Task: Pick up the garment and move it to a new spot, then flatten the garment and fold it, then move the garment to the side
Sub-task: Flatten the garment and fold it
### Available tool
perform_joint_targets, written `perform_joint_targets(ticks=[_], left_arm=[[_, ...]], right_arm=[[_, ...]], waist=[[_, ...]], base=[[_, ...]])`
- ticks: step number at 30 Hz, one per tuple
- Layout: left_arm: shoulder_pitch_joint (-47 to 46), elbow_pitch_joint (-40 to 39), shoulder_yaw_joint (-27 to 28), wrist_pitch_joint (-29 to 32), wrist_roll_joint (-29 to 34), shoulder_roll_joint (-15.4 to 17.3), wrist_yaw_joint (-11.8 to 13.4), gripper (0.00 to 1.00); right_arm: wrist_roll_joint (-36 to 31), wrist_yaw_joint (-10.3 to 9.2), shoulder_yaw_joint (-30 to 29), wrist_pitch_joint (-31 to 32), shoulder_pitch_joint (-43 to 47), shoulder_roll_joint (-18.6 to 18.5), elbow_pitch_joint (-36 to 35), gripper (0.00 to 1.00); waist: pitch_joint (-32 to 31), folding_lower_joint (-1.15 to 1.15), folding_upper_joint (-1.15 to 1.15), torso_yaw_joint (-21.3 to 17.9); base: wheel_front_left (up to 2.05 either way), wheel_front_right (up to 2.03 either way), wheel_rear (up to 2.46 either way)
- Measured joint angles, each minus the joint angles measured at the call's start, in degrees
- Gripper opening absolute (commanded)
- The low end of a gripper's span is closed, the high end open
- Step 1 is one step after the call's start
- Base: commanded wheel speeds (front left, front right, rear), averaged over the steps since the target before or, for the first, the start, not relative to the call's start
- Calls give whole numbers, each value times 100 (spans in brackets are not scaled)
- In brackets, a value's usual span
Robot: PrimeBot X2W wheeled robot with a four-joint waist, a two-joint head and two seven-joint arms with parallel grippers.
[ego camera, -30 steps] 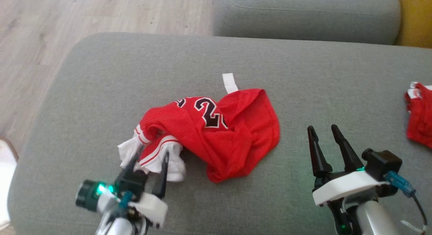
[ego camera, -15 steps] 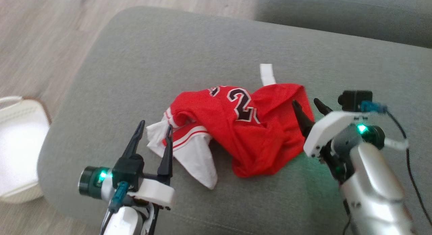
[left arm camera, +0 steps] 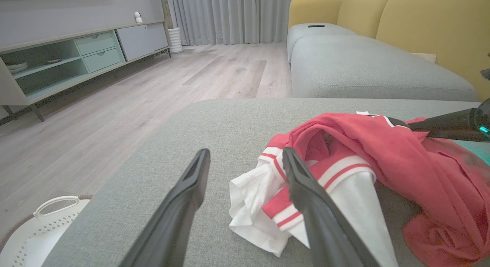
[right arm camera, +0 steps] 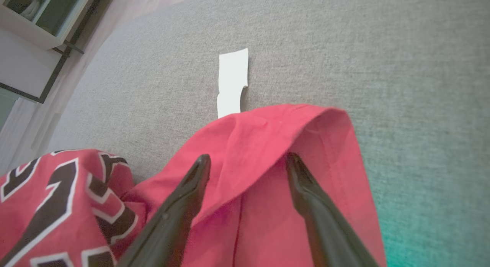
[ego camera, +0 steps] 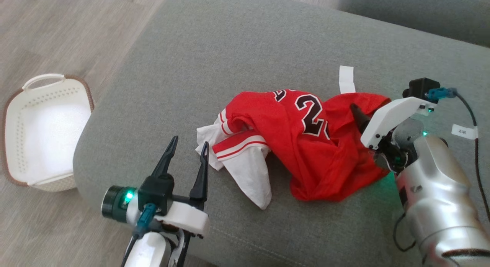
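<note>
The garment [ego camera: 306, 144] is a red jersey with white sleeves and a black number, lying crumpled on the grey cushion [ego camera: 229, 48]. My left gripper [ego camera: 190, 142] stands open just left of the white sleeve [ego camera: 249, 171]. In the left wrist view its right finger overlaps the sleeve [left arm camera: 252, 198], and nothing lies between the left gripper's [left arm camera: 245, 154] fingers. My right gripper [ego camera: 361, 113] hangs open over the garment's right edge. In the right wrist view the right gripper [right arm camera: 248, 156] straddles a raised red fold [right arm camera: 268, 133] without closing on it.
A white paper tag [ego camera: 346, 79] lies on the cushion behind the garment. A white basket [ego camera: 42, 77] stands on the wooden floor to the left of the cushion. Another grey seat [ego camera: 421, 14] and a yellow sofa back [left arm camera: 421, 25] lie beyond.
The head camera has swung left, bringing the basket into view. My right gripper has moved from the bare cushion onto the garment's right edge. My left gripper has drawn back from the white sleeve.
</note>
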Motion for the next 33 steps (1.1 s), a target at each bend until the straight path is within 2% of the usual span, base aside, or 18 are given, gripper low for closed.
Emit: perform_joint_targets(ticks=[1, 7, 13, 20, 27, 28, 29, 33], left_arm=[[-21, 12, 0, 0, 0, -13, -16, 100], [-75, 45, 27, 0, 14, -75, -34, 100], [-74, 54, 104, 0, 49, -79, -80, 100], [-75, 54, 138, 0, 96, -97, -133, 100], [-86, 54, 135, 0, 102, -107, -185, 100], [-88, 54, 136, 0, 102, -109, -186, 100], [-89, 54, 141, 0, 102, -110, -186, 100], [-88, 55, 180, 0, 102, -113, -209, 100]], right_arm=[[-30, 0, -14, -71, -57, -14, 90, 0], [-272, 0, -36, -779, -316, -300, 404, 0], [-520, 0, 23, -1371, -609, -845, 604, 0], [-844, 0, 154, -1589, -1029, -1497, 804, 0], [-1403, 1, 336, -1827, -1615, -2240, 1002, 0], [-1492, 0, 343, -1882, -1696, -2323, 1039, 15], [-1575, 0, 343, -1941, -1763, -2383, 1077, 100], [-1760, 0, 186, -2136, -1909, -2414, 1290, 100]], waist=[[24, 0, 0, 16], [65, 0, 0, 14], [20, 0, 0, -131], [40, -1, 0, -283], [98, -1, 0, -261], [102, 0, 0, -249], [104, 0, 0, -239], [103, 0, 0, -236]], base=[[0, 0, 0], [0, 0, 0], [0, 0, 0], [0, 0, 0], [0, 0, 0], [0, 0, 0], [0, 0, 0], [0, 0, 0]])
